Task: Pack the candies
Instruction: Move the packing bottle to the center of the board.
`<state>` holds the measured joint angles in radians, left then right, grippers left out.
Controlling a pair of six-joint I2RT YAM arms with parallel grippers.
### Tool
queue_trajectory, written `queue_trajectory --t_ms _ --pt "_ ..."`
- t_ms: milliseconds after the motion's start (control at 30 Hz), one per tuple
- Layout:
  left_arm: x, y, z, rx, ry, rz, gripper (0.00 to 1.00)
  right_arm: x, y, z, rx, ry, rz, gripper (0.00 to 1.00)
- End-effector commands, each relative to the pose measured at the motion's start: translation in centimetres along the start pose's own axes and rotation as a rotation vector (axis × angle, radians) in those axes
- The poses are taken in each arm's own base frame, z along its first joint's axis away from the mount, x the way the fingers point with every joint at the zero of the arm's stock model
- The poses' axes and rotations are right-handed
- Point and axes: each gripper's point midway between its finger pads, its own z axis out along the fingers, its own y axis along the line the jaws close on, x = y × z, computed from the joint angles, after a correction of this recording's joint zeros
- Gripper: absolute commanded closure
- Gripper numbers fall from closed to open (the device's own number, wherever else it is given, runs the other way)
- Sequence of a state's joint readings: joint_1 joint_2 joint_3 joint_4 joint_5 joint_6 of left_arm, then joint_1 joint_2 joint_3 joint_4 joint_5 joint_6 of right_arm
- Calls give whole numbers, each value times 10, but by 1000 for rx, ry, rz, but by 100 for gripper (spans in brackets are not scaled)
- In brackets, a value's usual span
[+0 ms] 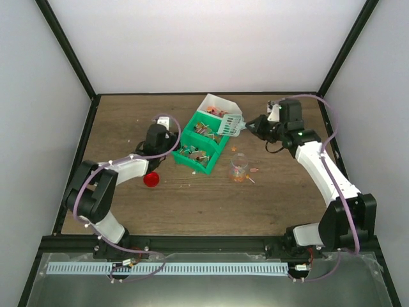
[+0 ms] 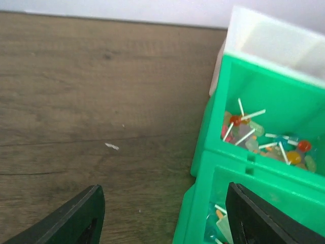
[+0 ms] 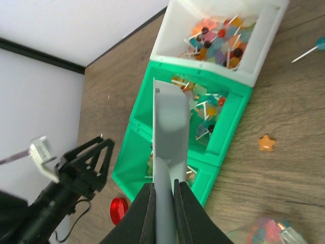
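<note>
Across the middle of the table (image 1: 192, 204), three bins stand in a touching row, and the candies (image 3: 218, 38) lie mostly inside them. We see the white bin (image 3: 213, 71) at the far end with a mixed orange, red, pink and yellow heap. The middle green bin (image 3: 236, 117) holds a thinner layer, and the near green bin (image 3: 127, 162) holds a few more.

The right gripper (image 3: 164, 185) is clenched on the handle of the pale scoop (image 3: 170, 122). The scoop's long axis runs straight out from the fingers, and its head hangs over the middle green bin, above the candies there.

The left gripper (image 2: 163, 193) stands released at the opposite side of the green bins, one finger over the near bin's rim and the other over bare wood. It holds nothing.

A clear jar (image 1: 239, 165) stands apart from the bins on the right arm's side with some candies in it, and a few strays lie just beside it. A red lid (image 1: 151, 179) lies on the left arm's side.

Many candies carry thin white sticks pointing every way, so we find no common axis.
</note>
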<state>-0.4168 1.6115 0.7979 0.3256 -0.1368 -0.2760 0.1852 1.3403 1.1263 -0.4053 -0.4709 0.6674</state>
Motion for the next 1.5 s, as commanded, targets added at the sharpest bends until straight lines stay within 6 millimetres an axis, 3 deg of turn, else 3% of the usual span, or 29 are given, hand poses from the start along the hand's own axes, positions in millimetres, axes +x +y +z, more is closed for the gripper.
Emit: queue_trajectory --t_ms 0,100,233,400,600,767,1167,1467 --pt "30 -2 18 28 135 48 33 4 37 4 -54 27 -65 99" --pt "39 -5 20 58 155 52 33 7 44 8 -52 29 -83 99" --pt "45 -5 16 69 163 61 32 6 35 7 -16 0 -97 99" --pt "52 -6 12 85 173 68 30 7 -5 -7 77 -85 -53 99" --pt "63 -11 10 133 191 66 29 -5 -65 -36 186 -180 48 99" --pt "66 -10 9 134 190 73 29 13 -85 -49 236 -193 48 99" --pt "63 -14 7 156 181 73 28 56 -111 -47 263 -119 38 99" --pt "63 -15 8 158 184 71 28 87 -108 -42 184 -59 41 99"
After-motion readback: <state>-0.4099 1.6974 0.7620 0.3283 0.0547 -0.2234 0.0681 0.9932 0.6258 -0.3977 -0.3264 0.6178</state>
